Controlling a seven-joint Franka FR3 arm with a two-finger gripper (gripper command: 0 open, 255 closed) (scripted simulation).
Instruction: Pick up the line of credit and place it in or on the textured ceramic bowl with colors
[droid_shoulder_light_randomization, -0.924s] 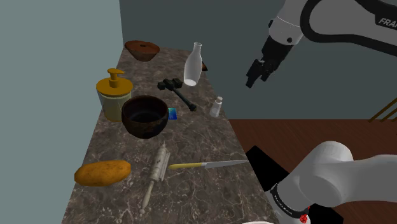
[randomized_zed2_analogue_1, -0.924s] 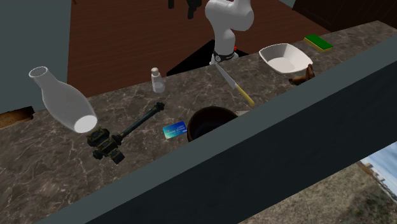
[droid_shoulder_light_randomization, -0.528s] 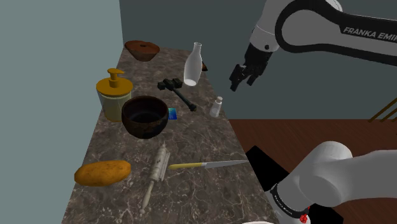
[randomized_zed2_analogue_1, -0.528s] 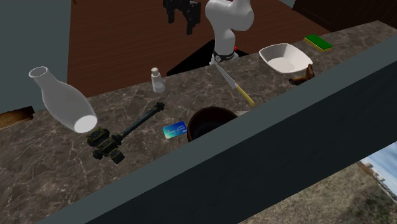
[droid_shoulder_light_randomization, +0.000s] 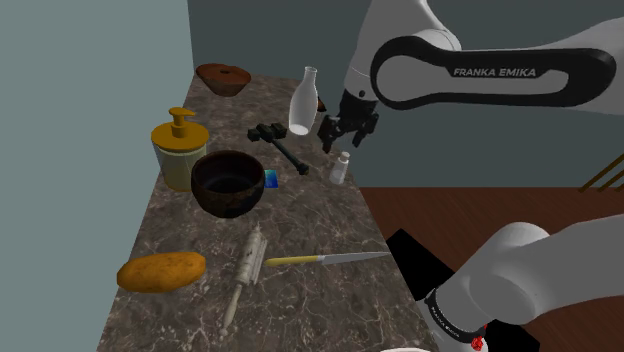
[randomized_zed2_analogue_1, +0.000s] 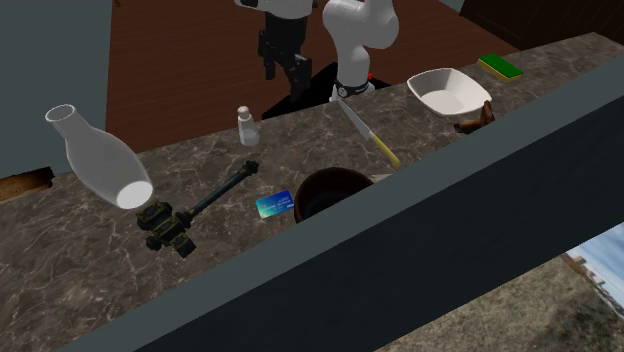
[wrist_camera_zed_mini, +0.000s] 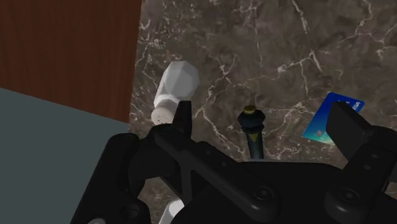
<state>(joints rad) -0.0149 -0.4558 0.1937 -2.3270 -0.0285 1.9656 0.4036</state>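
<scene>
We see our claw (droid_shoulder_light_randomization: 346, 133) open and empty, hanging above the white shaker (droid_shoulder_light_randomization: 341, 168); the blue card (droid_shoulder_light_randomization: 272, 179) lies just beside the dark bowl (droid_shoulder_light_randomization: 228, 182) on the marble bench (droid_shoulder_light_randomization: 320, 300).

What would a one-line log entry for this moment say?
pincer: open, empty, hovers near white shaker | blue card: flat on counter beside dark bowl | placed in bowl: not yet

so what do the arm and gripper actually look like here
The arm has rounded white links with dark joints; one black section carries white FRANKA EMIKA lettering. A black ring circles its base joint. The gripper is all black, a blocky body with two squared fingers.
</scene>
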